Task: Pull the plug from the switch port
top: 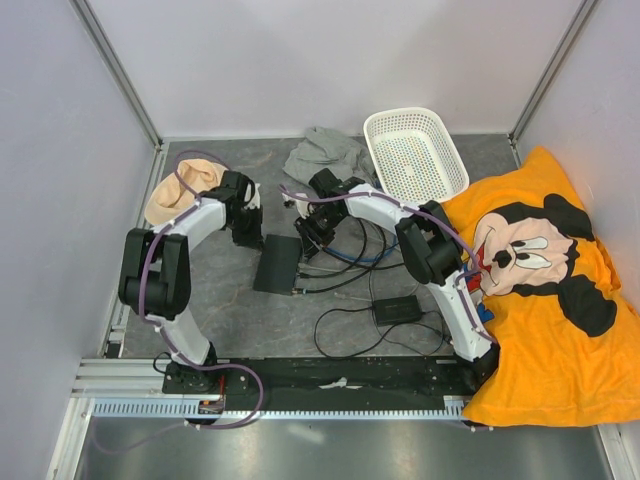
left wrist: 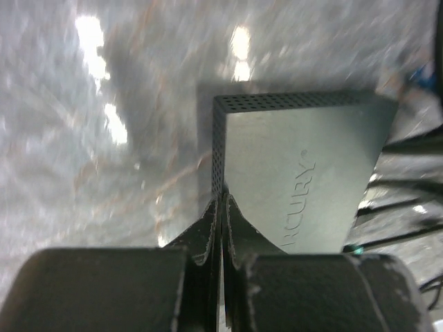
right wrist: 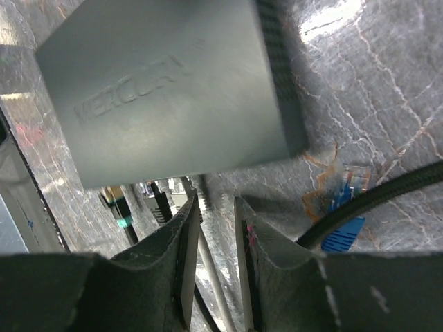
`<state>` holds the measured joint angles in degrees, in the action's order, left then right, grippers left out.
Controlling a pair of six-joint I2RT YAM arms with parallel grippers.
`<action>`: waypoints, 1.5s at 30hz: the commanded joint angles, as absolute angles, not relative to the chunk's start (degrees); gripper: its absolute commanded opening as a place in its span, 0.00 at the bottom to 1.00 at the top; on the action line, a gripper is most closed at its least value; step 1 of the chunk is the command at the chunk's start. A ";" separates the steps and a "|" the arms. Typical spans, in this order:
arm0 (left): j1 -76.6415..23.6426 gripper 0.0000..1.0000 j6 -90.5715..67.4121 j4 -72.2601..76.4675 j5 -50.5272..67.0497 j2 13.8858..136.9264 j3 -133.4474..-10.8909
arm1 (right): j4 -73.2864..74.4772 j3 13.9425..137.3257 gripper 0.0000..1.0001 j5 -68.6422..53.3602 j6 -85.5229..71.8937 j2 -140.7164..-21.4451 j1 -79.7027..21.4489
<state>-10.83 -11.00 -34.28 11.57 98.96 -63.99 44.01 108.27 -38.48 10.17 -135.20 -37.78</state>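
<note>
Approach step, I reckon: left gripper (left wrist: 220, 207), pinched closed, sits at 11 o'clock of the switch (top: 278, 264); right gripper (right wrist: 214, 221), slightly parted, must next clamp the plug (right wrist: 160, 204) in the switch port (top: 300, 268) on its 3 o'clock edge.

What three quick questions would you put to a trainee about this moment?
1. True or false: the left tool is shut, its tips at the edge of the flat black rectangular switch box.
2. What stands on the grey table beside the orange cartoon-mouse pillow? A) white perforated plastic basket B) red metal bucket C) glass jar
3. Short answer: which tool faces the box's side holding the plugged-in black cables?
Key: 1 true; 2 A; 3 the right tool.
</note>
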 commanded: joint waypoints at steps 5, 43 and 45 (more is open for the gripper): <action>-10.72 0.01 -6.95 -34.98 10.37 108.28 -79.18 | 43.16 108.99 0.44 -39.46 9.58 -133.86 -36.48; -11.78 0.02 -12.83 -28.21 20.83 91.32 -51.95 | 34.90 103.36 0.58 -50.62 0.18 -136.40 -34.10; -11.78 0.02 -12.48 -28.39 20.83 91.49 -51.94 | 34.37 103.45 0.57 -51.24 -1.57 -137.28 -34.28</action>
